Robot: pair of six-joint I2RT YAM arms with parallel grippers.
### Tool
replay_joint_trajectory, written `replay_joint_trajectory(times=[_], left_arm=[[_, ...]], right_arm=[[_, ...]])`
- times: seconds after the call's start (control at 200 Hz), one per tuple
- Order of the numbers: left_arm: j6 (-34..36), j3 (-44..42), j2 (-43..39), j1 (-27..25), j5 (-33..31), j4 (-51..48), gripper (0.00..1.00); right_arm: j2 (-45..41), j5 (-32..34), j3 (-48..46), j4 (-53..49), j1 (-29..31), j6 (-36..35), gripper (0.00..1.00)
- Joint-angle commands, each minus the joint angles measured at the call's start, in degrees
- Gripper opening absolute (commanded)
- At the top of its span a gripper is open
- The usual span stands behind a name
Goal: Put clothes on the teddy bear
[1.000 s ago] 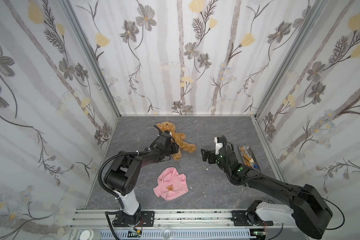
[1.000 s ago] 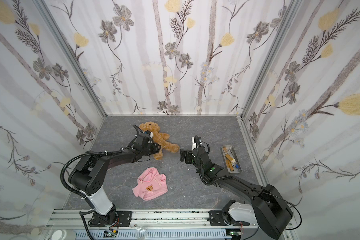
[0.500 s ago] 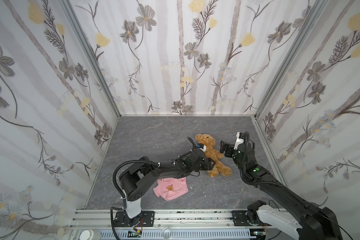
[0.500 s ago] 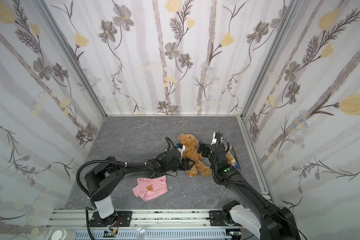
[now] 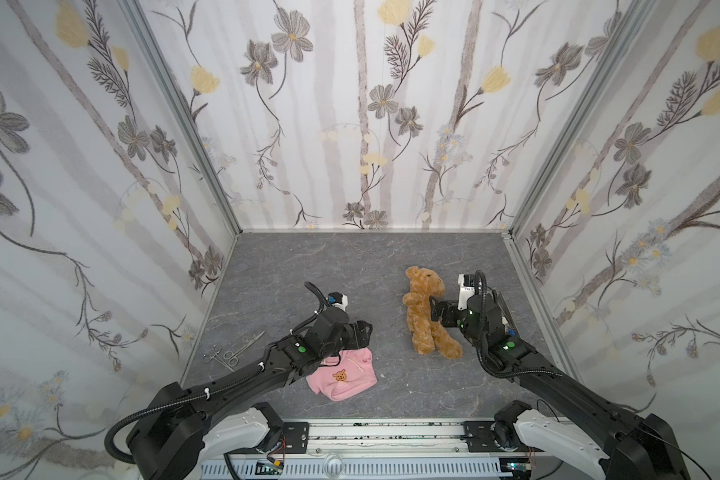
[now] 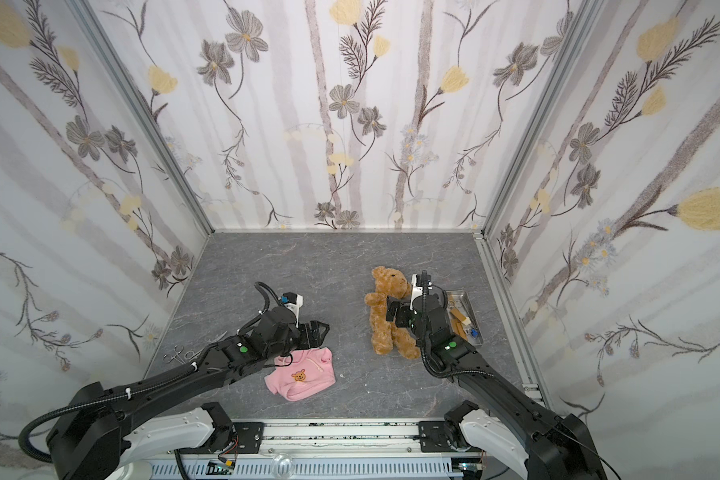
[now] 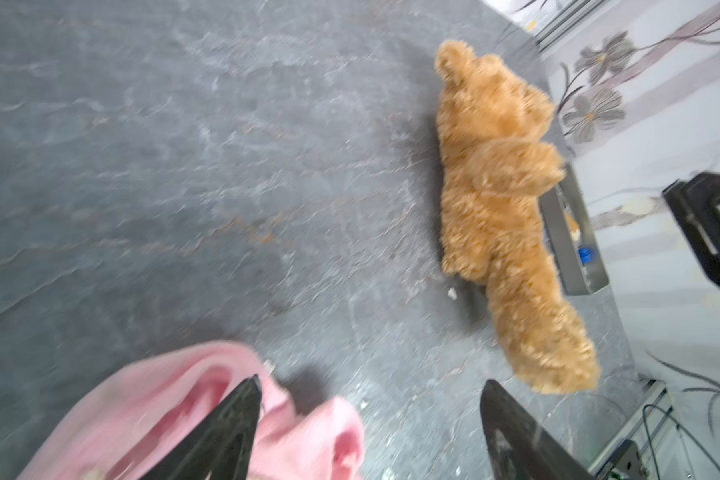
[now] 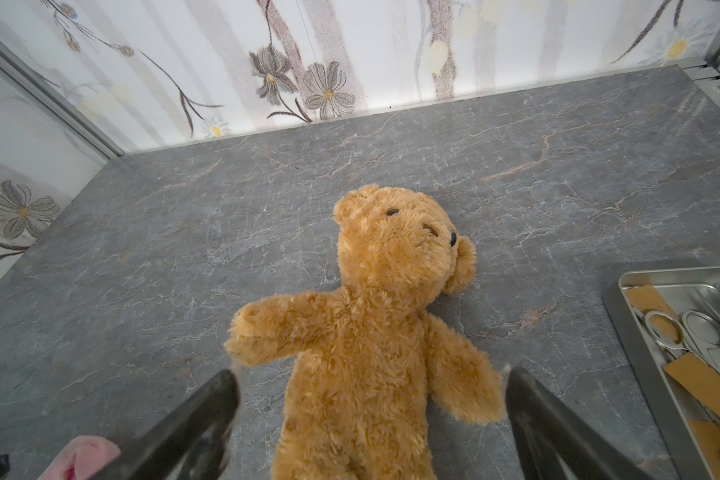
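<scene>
The left gripper (image 5: pixel 361 332) has let go of the teddy bear (image 5: pixel 427 320) and drawn back. Half a second ago its jaws were carrying the bear across the counter (image 5: pixel 308 270); now they stand spread and empty over the far edge of the pink hoodie (image 5: pixel 344 376). The bear lies face up on the counter, well apart from the hoodie and to its right in both top views. The right gripper (image 8: pixel 371 374), beyond the bear from the hoodie, has its jaws spread wide on either side of the torso, pinching nothing. The bear seems repositioned but is still bare, and the hoodie is not yet picked up, so it is probably the left gripper's next target.
</scene>
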Motion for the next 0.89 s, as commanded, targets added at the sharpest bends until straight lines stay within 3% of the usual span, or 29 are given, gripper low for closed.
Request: replay_joint_trajectory(times=[0.0, 0.28, 0.525, 0.749, 0.889], left_arm=[[0.36, -0.89, -0.34, 0.65, -0.75, -8.82, 0.78], [2.93, 2.65, 12.12, 0.74, -3.54, -5.36, 0.54], [5.49, 3.87, 18.93, 1.02, -11.06, 2.82, 0.23], [14.42, 12.04, 27.92, 5.06, -11.8, 6.59, 0.02], [20.53, 22.12, 36.83, 8.85, -10.57, 8.13, 0.02]], right_arm=[[2.29, -1.15, 0.79, 2.74, 0.5, 0.24, 1.0], [4.68, -1.44, 1.78, 3.14, 2.28, 1.16, 1.0], [1.83, -0.98, 0.08, 2.47, 2.44, 2.33, 1.0], [0.6, 0.01, -0.14, 1.93, 2.44, 2.22, 1.0], [1.0, -0.2, 0.13, 2.23, 2.43, 2.35, 1.0]])
